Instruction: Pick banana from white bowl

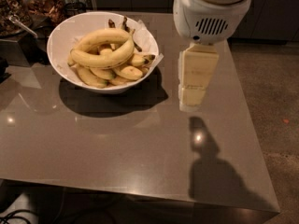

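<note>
One white bowl is counted, set toward the far left corner of the one grey table. In it about seven bananas can be made out; those underneath are partly hidden, so an exact number cannot be given. One white paper liner is seen over the bowl's right rim. One gripper is counted, held above the table near its right edge, just beside the bowl. Two glass jars of brown snacks are seen beyond the far left corner. Two bright glints are counted on the tabletop.
</note>
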Robot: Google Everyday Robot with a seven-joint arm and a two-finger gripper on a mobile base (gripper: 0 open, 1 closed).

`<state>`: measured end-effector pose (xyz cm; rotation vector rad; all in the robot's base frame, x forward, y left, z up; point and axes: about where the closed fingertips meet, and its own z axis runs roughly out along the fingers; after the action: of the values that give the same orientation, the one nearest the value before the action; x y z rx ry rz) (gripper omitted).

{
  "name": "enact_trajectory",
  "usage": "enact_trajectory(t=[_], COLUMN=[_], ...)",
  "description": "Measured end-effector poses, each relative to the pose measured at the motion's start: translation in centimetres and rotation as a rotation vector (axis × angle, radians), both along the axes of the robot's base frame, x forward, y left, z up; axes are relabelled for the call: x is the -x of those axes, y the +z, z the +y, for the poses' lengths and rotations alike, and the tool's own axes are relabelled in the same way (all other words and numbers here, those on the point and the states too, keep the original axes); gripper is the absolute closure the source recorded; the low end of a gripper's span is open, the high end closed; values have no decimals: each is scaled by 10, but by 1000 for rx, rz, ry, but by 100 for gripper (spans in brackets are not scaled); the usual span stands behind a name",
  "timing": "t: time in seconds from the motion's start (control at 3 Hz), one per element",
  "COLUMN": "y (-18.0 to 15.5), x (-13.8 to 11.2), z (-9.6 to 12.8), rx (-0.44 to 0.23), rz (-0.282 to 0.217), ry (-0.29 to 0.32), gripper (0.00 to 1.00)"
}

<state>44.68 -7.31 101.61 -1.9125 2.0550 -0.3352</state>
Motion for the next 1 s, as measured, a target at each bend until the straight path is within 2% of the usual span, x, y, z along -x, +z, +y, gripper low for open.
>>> enact_trajectory(t=[0.33,0.67,1.0], y=[3,-4,-18], x=[-11,-25,-46], z=[34,71,89], rx=[-19,-19,-2], rz=[-29,-12,23], ry=[69,138,154], gripper=[0,4,17])
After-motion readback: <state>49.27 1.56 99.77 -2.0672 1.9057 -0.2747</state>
